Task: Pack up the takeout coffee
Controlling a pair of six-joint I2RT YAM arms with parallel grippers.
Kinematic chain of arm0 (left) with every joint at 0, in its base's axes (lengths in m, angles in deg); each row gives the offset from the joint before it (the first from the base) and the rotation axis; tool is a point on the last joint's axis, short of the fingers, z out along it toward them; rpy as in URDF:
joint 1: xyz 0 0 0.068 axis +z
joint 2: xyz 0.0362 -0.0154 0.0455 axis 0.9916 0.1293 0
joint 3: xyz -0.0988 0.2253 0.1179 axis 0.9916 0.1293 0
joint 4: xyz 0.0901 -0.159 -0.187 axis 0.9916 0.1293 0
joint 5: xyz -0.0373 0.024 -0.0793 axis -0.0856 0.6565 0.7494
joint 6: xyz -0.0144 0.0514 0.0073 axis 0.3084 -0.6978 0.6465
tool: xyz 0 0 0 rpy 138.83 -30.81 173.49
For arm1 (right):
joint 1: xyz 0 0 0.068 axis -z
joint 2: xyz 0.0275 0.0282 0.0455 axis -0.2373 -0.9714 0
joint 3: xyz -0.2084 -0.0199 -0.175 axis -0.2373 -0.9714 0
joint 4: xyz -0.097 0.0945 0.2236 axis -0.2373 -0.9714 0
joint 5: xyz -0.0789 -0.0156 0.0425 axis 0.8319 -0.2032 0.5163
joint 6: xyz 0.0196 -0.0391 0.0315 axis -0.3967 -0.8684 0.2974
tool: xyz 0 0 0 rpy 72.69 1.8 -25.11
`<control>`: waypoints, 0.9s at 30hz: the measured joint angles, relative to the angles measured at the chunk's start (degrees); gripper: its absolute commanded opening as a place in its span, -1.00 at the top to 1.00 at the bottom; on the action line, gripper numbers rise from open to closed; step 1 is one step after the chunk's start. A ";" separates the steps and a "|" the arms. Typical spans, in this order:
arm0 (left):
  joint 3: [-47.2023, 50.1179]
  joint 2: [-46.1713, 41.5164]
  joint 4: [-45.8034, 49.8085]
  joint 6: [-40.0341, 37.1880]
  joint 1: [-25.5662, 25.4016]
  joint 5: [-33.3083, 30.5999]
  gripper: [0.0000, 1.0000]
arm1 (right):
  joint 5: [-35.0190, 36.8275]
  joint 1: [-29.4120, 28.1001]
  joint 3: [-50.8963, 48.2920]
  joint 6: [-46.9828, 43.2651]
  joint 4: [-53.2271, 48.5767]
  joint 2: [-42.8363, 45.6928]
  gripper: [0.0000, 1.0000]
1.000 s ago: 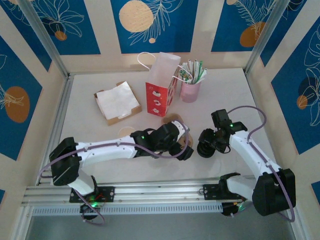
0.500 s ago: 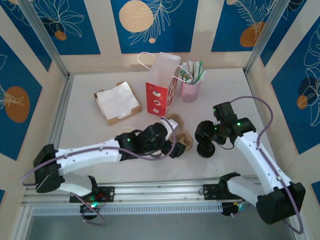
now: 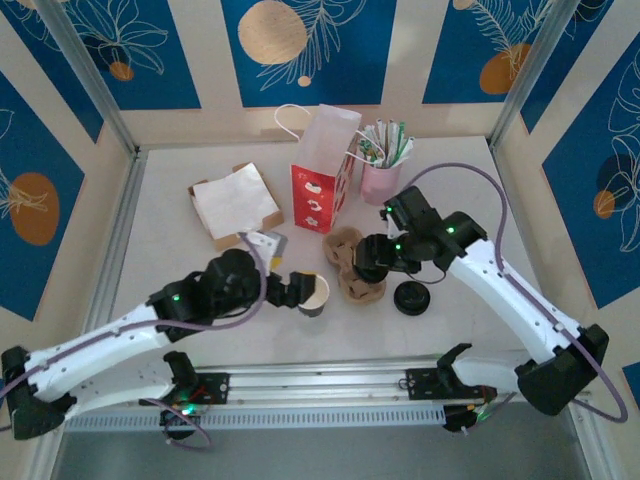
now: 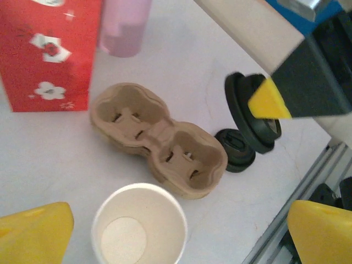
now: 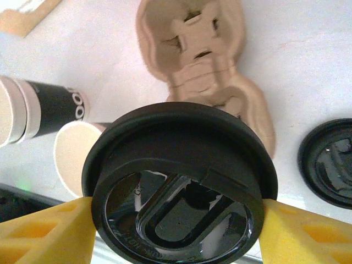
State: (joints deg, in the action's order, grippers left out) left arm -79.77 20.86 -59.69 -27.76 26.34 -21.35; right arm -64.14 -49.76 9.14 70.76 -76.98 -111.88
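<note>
- The left arm has drawn back across the table. The left gripper (image 4: 180,213) is spread wide and empty, and the takeout coffee (image 4: 138,231) stands upright and free just ahead of its fingers.
- The right arm has swung in. The right gripper (image 5: 176,223) clamps a black lid (image 5: 179,165) by its rim, above the pulp carrier (image 3: 350,268).
- The cup is released and uncovered, so capping is probably next.
- 1 spare lid (image 3: 411,297) lies nearby.

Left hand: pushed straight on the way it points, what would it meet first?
Probably the paper cup, upright just ahead of the open left hand; the cardboard carrier lies beyond it.
</note>
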 measured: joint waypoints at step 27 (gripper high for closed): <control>6.34 -16.72 10.86 -0.26 3.85 -0.63 -1.00 | 3.74 -17.77 25.33 -5.44 -12.00 -30.34 -0.45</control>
State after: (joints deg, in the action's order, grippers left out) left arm -73.43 4.14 -48.83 -28.02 30.19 -21.99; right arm -60.40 -67.53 34.48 65.32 -88.97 -142.22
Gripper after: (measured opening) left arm 0.999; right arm 0.727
